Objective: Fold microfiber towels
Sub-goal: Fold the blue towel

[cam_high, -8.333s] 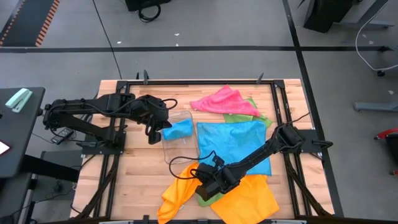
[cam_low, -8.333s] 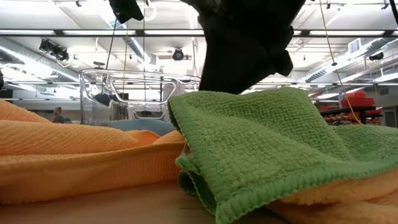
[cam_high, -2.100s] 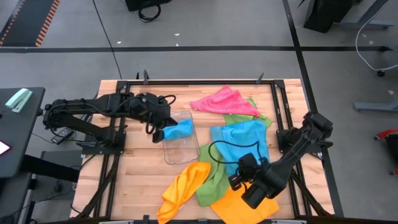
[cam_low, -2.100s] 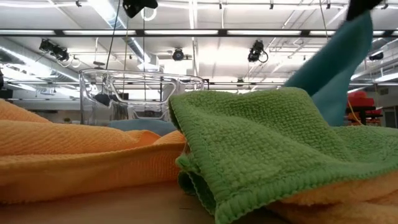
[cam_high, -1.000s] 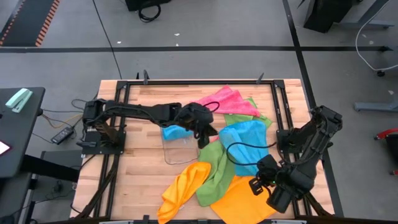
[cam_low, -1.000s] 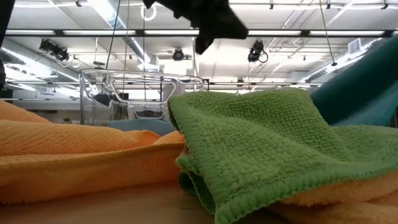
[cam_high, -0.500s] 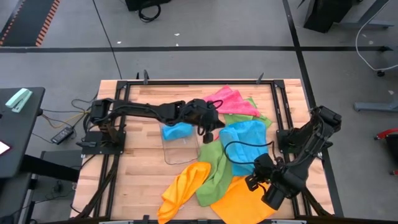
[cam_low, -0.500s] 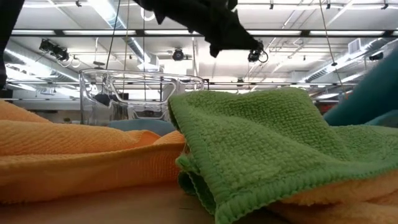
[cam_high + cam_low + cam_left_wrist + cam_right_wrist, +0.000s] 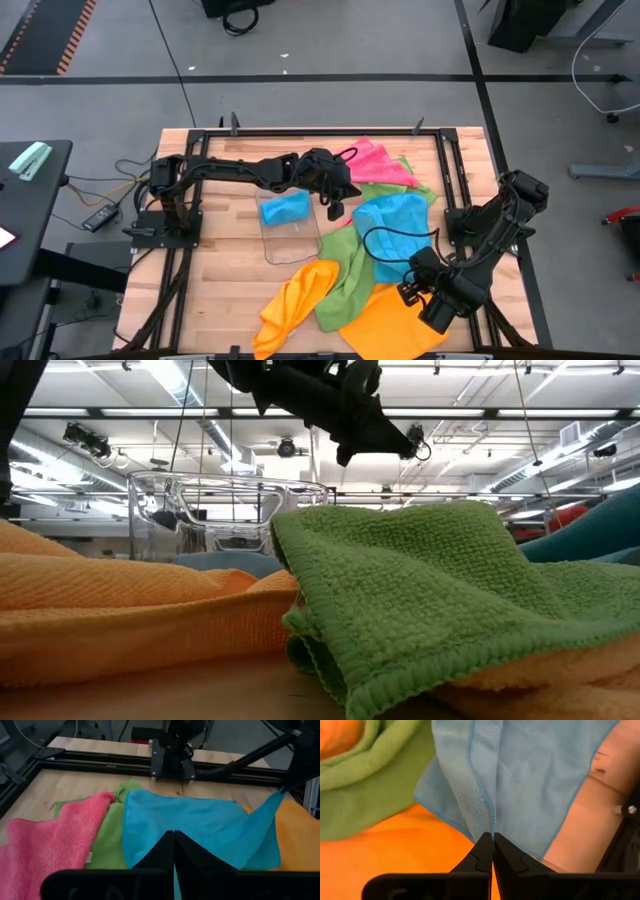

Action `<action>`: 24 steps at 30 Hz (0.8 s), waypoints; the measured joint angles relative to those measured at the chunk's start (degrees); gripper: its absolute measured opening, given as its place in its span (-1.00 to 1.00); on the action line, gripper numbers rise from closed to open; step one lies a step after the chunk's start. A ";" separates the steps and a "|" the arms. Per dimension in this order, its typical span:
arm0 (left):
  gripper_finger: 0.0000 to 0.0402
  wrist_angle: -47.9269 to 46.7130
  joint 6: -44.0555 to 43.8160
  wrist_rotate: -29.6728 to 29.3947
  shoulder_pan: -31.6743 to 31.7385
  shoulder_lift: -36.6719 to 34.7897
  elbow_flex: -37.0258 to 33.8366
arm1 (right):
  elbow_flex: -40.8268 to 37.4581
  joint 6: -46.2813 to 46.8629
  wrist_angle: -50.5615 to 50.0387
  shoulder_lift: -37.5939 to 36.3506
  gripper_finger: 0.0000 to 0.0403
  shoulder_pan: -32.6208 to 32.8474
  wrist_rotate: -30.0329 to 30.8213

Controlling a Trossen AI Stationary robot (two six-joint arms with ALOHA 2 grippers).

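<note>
Looking across the table (image 9: 220, 280), I count most of the microfiber towels unfolded — the orange towel (image 9: 385, 325) and green towel (image 9: 345, 262) crumpled at the near edge, the pink towel (image 9: 365, 165) bunched at the far side, so by my reckoning most of the folding is left. The sky-blue towel (image 9: 395, 232) lies mid-right, one corner pinched in the right gripper (image 9: 492, 840). Only one small blue cloth (image 9: 284, 208) sits bundled in the clear tray (image 9: 292, 245) — and my left gripper (image 9: 333, 203) hovers beside it, fingers pressed together on nothing.
</note>
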 joint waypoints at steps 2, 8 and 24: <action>-0.93 0.32 -0.20 -0.02 0.02 0.00 0.00 | -0.52 -1.43 0.06 -0.01 -0.94 0.48 -0.03; -0.91 1.79 3.83 -0.04 -0.28 -0.02 0.00 | -3.62 -5.54 0.05 -0.01 -0.94 1.87 -1.38; -0.87 1.79 0.04 -0.04 -0.46 -0.02 0.00 | -11.50 -13.28 8.27 -0.01 -0.71 2.55 -10.55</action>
